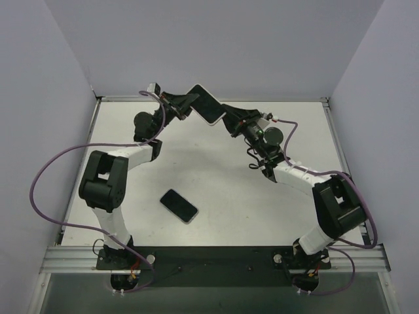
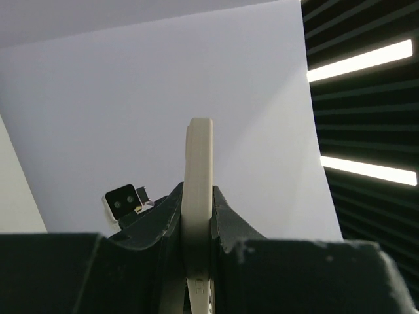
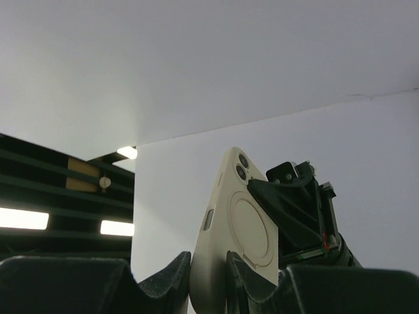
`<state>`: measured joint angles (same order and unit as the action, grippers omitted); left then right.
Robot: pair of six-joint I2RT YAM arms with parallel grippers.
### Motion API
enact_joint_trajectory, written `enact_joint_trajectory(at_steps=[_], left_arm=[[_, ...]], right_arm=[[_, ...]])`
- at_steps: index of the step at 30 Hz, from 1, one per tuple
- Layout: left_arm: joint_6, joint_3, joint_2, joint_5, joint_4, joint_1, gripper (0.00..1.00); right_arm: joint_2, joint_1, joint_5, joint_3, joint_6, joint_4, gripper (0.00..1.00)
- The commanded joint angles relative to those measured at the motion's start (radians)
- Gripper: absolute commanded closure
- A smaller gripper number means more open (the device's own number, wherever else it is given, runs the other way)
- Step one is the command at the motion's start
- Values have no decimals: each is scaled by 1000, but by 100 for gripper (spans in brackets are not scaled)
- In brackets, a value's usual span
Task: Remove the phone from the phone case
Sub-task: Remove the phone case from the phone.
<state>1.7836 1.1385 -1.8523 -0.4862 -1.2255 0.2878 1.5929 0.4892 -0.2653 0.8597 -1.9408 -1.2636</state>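
You have the cream plastic phone case with the round ring on its back (image 1: 208,104) held in the air over the far middle of the white table (image 1: 262,216), pinched between 2 grippers. The left gripper (image 1: 186,104) is clamped across one thin edge. The right gripper (image 3: 208,261) is clamped across the opposite end, its fingers tight on both faces.

**What could go wrong**
- Both grips sit on narrow edges of a smooth shell. If you pull or twist the arms against each other, one pair of fingers may slide off and the case will drop to the table from height.
- If both grippers squeeze the rim flat, they pin the shell shut around whatever is inside, so peeling will not free a corner.
- The 2 wrists are very close together, so a careless rotation could knock one gripper into the other.

**Containers and contents**
- The top view shows a dark face inside the pale rim, and 2 lenses show through the camera cutout. I judge the phone may be inside, though no view settles it.
- 1 dark flat rectangular slab with a pale edge (image 1: 179,205) lies alone on the table, well apart from the case, and could itself be a phone.
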Motion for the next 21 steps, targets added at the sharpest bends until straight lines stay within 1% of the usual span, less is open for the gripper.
enact_joint_trajectory(at_steps=[1, 4, 5, 8, 9, 11, 15, 16, 19, 21], left_arm=[[158, -35, -27, -6, -439, 25, 100], [207, -81, -30, 9, -434, 25, 100], [215, -95, -28, 12, -422, 24, 100], [214, -149, -4, -2, -372, 24, 100], [209, -164, 7, -12, -356, 24, 100], [194, -197, 34, -22, -321, 24, 100], [186, -227, 56, -29, -312, 25, 100], [185, -229, 56, -26, -315, 25, 100], [186, -232, 51, -25, -319, 27, 100], [188, -230, 50, -23, -325, 30, 100]], right_arm=[[-125, -11, -150, -68, -146, -402, 100], [-168, -24, -207, -120, -90, -402, 100], [-180, -31, -247, -142, -58, -402, 100], [-201, -49, -293, -194, -23, -402, 100], [-206, -60, -304, -203, -17, -402, 98], [-212, -69, -313, -224, -7, -401, 88], [-220, -90, -348, -238, 12, -401, 81], [-218, -93, -353, -237, 11, -401, 77], [-217, -97, -361, -234, 13, -402, 71], [-221, -100, -362, -234, 17, -402, 69]])
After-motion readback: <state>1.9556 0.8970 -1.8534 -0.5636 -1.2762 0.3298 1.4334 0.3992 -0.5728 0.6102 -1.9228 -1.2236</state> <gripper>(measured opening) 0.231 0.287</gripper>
